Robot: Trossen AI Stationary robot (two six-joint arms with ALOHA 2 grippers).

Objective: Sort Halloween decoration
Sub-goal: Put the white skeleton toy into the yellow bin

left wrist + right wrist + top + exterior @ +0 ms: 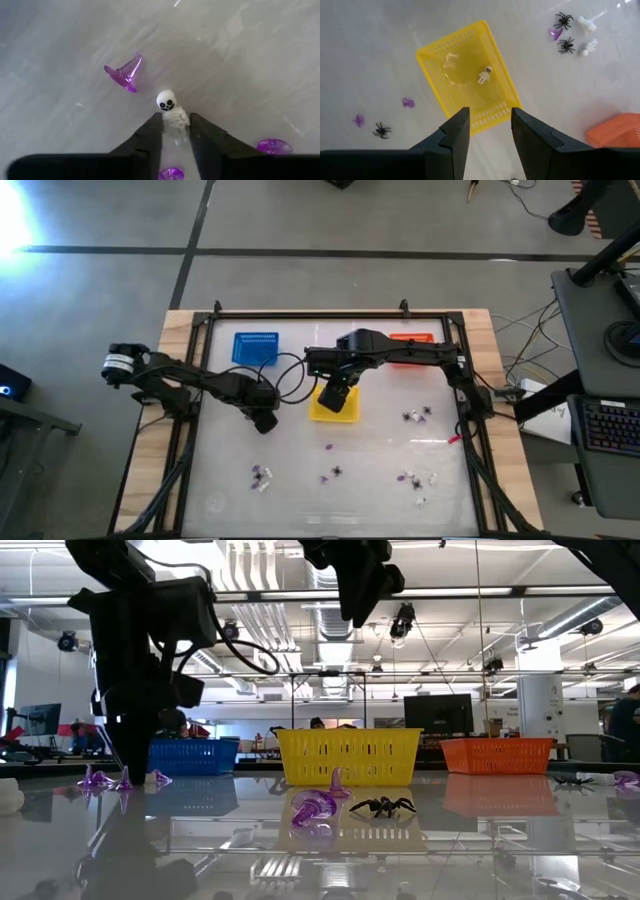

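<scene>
Fingers of left gripper point(175, 136) pinch white skeleton point(172, 111), head pointing away; right gripper point(490, 131) fingers spread w/o load.

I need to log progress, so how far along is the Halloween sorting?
Early. Done: one skeleton lies in the yellow basket, with the open right gripper above it. In hand: the left gripper grips another skeleton. Left: purple hats and spiders scattered on the table.
</scene>
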